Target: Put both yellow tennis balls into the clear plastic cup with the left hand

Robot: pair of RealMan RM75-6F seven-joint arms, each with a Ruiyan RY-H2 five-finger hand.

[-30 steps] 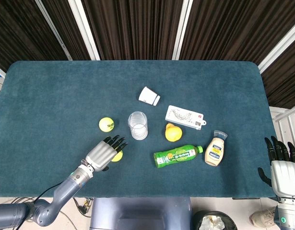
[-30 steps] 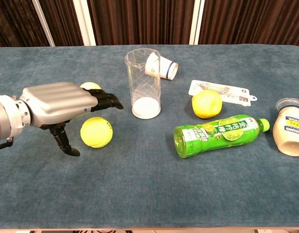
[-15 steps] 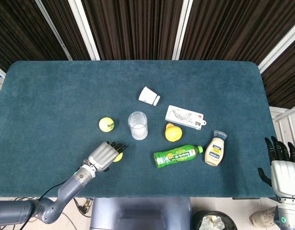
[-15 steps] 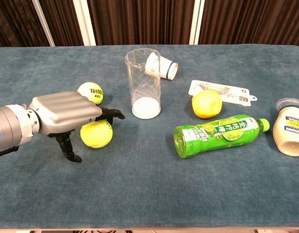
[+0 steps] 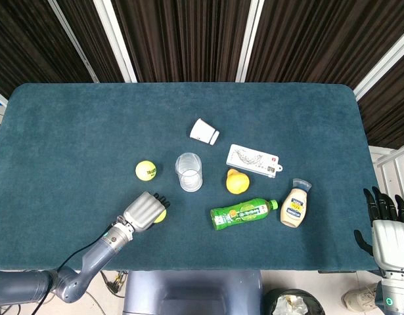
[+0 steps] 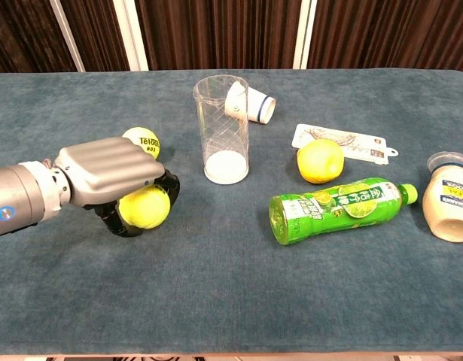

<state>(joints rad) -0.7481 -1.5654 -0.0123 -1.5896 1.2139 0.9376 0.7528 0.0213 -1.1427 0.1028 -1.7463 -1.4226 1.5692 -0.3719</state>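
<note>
Left hand: the left hand (image 6: 114, 177) sits low at about 7 o'clock on the table, its fingers curled down around the near tennis ball (image 6: 144, 208), thumb underneath on the near side; it holds that ball against the cloth.
Near tennis ball: yellow, mostly covered from above in the head view (image 5: 159, 215), only a sliver showing past the fingers.
Far tennis ball: the second tennis ball (image 5: 145, 170) lies free just beyond the left hand, at about 9 o'clock from the cup, printed letters facing the chest camera.
Clear plastic cup: the clear plastic cup (image 6: 222, 129) stands upright near the middle of the table, at about 2 o'clock from the left hand and apart from it; nothing yellow shows inside.
Right hand: the right hand (image 5: 387, 231) hangs off the table edge at about 4 o'clock, fingers straight and apart, holding nothing.
Paper cup: a white paper cup (image 5: 203, 132) lies on its side at 12 o'clock from the clear cup.
Lemon: a lemon (image 6: 320, 160) rests at 3 o'clock from the clear cup, just in front of a flat white packet (image 5: 253, 161).
Green bottle: a green bottle (image 6: 336, 207) lies on its side, cap pointing toward 3 o'clock.
Sauce bottle: a cream squeeze bottle (image 5: 295, 205) lies beside the green bottle's cap end.
Table: dark teal cloth (image 5: 70, 131).
</note>
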